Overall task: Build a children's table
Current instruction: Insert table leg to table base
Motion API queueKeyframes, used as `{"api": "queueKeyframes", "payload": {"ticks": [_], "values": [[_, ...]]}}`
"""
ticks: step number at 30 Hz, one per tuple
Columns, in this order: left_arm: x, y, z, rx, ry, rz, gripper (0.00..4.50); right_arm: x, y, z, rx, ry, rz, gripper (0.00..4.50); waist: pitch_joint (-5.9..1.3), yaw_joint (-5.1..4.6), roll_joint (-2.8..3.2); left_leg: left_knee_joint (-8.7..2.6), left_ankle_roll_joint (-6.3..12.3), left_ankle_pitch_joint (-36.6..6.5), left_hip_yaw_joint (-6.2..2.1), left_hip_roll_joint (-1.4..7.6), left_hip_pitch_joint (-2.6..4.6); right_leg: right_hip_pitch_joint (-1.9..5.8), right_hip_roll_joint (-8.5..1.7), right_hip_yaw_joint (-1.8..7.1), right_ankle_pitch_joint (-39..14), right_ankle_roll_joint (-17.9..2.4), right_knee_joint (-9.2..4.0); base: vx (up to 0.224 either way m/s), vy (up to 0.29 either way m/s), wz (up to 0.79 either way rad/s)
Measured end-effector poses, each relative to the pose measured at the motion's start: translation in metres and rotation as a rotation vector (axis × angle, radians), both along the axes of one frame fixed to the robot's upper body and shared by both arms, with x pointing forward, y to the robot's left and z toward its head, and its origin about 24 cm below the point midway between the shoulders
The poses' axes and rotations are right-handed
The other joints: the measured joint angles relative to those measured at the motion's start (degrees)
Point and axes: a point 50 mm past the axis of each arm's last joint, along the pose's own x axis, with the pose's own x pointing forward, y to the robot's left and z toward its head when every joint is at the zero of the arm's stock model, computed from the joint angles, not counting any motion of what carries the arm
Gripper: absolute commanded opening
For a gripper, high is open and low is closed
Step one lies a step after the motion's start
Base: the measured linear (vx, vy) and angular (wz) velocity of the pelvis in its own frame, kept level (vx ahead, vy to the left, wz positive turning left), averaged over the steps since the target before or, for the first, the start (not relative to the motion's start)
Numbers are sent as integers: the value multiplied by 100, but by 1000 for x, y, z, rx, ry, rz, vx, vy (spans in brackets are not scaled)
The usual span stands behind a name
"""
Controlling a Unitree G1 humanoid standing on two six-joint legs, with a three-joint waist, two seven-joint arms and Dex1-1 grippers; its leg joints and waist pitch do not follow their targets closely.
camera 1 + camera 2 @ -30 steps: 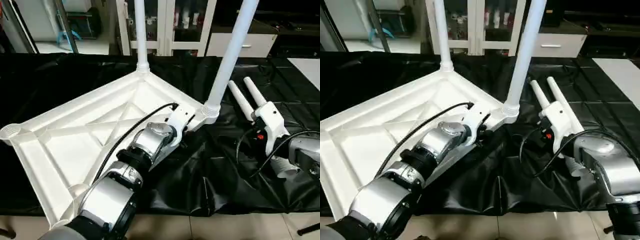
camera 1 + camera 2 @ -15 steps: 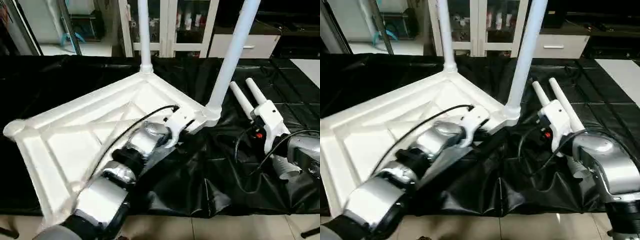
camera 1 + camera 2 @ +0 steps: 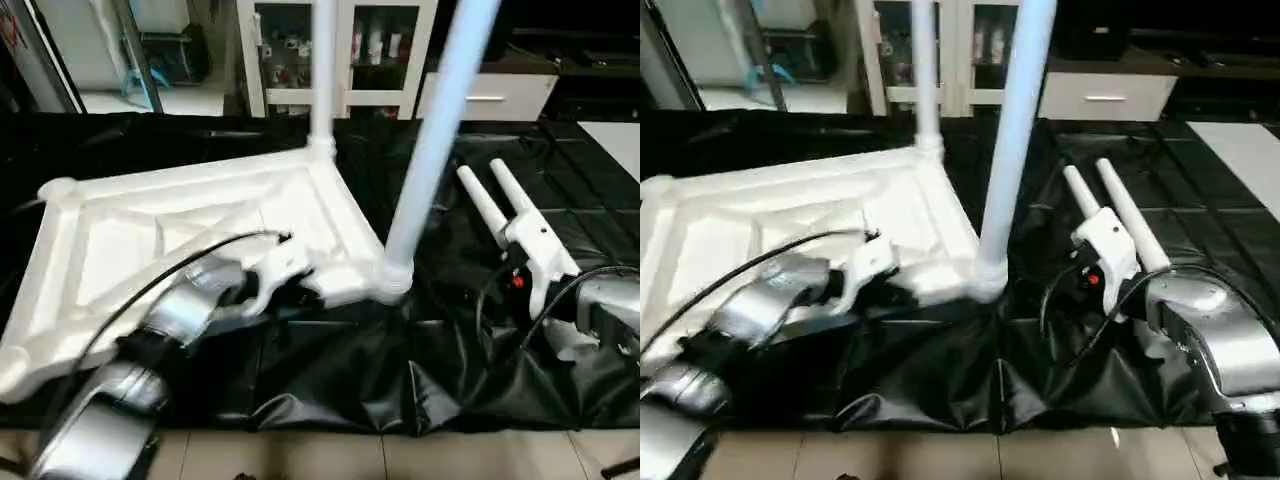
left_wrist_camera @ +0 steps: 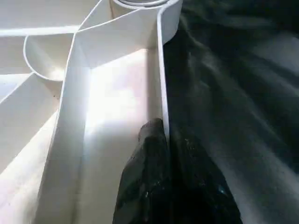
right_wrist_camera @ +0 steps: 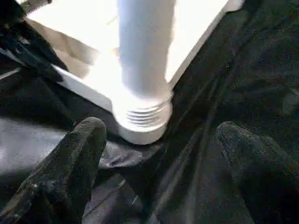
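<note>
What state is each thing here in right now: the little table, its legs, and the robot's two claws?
Table top: upside down on the black cloth, ribbed underside up.
Near leg: upright, in its corner socket.
Far leg: upright, in its corner socket.
Two loose legs: lying side by side on the cloth.
Left gripper: shut on the table top's rim.
Right gripper: open, holding nothing, near leg's base beyond its fingertips.

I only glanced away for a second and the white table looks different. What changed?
The left gripper, its fingers shut on the rim of the white tabletop, has swung the top round on the black cloth, carrying both upright legs with it. The right gripper stayed open and in place, and two loose legs lie where they were.
</note>
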Motion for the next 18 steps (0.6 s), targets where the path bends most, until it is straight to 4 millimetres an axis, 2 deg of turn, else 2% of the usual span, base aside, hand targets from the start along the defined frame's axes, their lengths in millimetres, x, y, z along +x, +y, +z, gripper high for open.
{"api": "queueKeyframes", "payload": {"ticks": [4,8,9,10,18], "values": [[-15,6,2,11,-1,-42,2,-3,4,-4,1,11,39,412,0,-18,1,-24,-1,0,10,3,1,-7,0,4,0,-1,2,0,0,0],[-26,1,1,-9,3,-82,2,-4,6,-5,-1,7,52,412,0,24,0,-31,-2,0,10,2,-1,-7,0,3,-9,8,3,0,0,0],[-26,-1,1,-10,2,-83,47,-4,6,-5,1,6,59,412,0,29,0,-30,-2,0,10,2,-4,-7,0,4,-9,8,3,0,0,0],[-26,-2,1,-12,4,-79,58,-4,6,-5,1,6,63,412,0,30,0,-26,-2,0,12,2,-4,-5,0,8,-10,8,3,0,0,0],[-25,-18,1,-17,-46,-97,62,-4,7,-5,-4,5,74,412,0,-10,1,-18,-1,1,13,-3,-6,-2,-2,15,-10,10,3,0,0,0]]}}
